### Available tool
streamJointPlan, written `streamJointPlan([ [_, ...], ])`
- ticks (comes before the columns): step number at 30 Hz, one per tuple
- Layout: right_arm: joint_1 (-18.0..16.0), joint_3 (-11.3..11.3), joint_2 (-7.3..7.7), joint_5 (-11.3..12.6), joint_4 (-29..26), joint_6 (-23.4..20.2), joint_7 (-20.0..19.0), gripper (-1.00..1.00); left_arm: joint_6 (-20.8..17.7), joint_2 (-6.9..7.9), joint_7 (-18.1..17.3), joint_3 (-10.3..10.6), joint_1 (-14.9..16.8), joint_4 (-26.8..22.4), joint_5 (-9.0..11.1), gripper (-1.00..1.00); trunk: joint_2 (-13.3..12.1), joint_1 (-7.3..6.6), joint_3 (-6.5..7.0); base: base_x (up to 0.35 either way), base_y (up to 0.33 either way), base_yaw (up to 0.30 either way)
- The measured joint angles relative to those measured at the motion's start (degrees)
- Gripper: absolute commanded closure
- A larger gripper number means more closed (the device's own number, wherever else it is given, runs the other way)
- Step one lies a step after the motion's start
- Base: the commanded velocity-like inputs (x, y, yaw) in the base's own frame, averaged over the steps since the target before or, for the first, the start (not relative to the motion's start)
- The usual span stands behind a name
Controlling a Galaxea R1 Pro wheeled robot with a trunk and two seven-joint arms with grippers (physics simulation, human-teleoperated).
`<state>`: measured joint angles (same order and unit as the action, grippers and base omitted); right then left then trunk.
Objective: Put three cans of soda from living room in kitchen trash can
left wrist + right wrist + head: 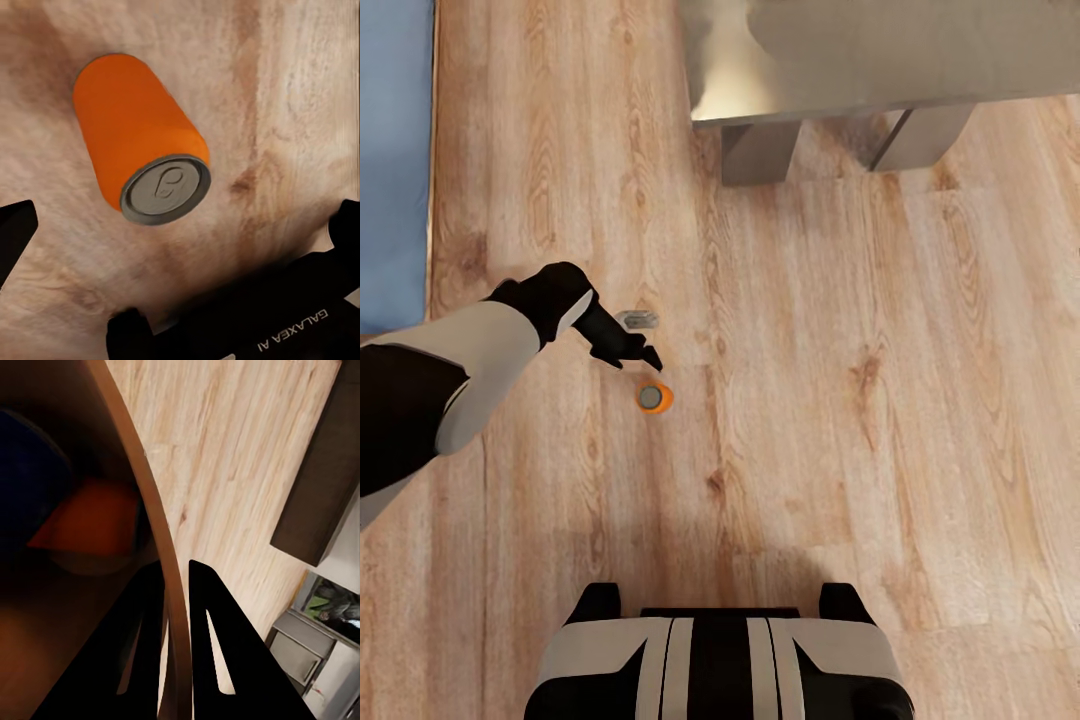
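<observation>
An orange soda can (655, 398) with a grey metal top stands upright on the light wood floor. My left gripper (634, 354) hovers just beside and above it, open, with nothing in it. In the left wrist view the orange soda can (139, 154) lies between the spread black fingers (16, 225). My right gripper (175, 566) is shut on the rim of the trash can (154, 521), one finger inside and one outside. Inside its brown wall lie a second orange can (94, 521) and the dark blue can (26, 472).
The blue sofa (390, 160) runs along the left edge. The coffee table (810, 60) stands on grey legs at the top. A small grey thing (637, 320) shows just past the left gripper. My base (720, 660) is at the bottom. A dark cabinet (319, 480) stands farther off.
</observation>
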<state>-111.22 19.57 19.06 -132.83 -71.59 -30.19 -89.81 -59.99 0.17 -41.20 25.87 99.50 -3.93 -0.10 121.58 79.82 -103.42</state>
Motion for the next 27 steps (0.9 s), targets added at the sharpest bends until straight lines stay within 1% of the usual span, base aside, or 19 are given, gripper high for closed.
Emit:
streamJointPlan([
  [4, 0.0, 0.1, 0.05, 0.0, -0.1, 0.1, 0.0, 1.0, 0.0, -0.07, 0.0, 0.1, -0.6, -0.5, 0.0, -1.0, 0.0, 0.0, 0.0, 0.084, -0.037, 0.0],
  [11, 0.2, 0.3, 0.09, 0.1, -0.3, 0.9, 0.0, 1.0, 0.0, -0.01, 0.0, 0.1, -0.9, -0.6, -0.2, -1.0, 0.0, 0.0, -0.01, 0.015, -0.007, 0.0],
  [18, 0.2, 0.4, 0.09, 0.1, -0.3, 1.0, 0.0, 1.0, 0.0, 0.0, 0.1, 0.1, -0.9, -0.6, -0.4, -1.0, 2.8, 1.54, -1.58, 0.001, 0.0, 0.0],
  [27, 0.2, 0.4, 0.09, 0.1, -0.3, 1.0, 0.0, 1.0, 0.0, -0.03, 0.2, 0.2, -2.8, -0.6, -0.6, -1.0, 6.4, 3.51, -1.58, 0.0, 0.0, 0.0],
])
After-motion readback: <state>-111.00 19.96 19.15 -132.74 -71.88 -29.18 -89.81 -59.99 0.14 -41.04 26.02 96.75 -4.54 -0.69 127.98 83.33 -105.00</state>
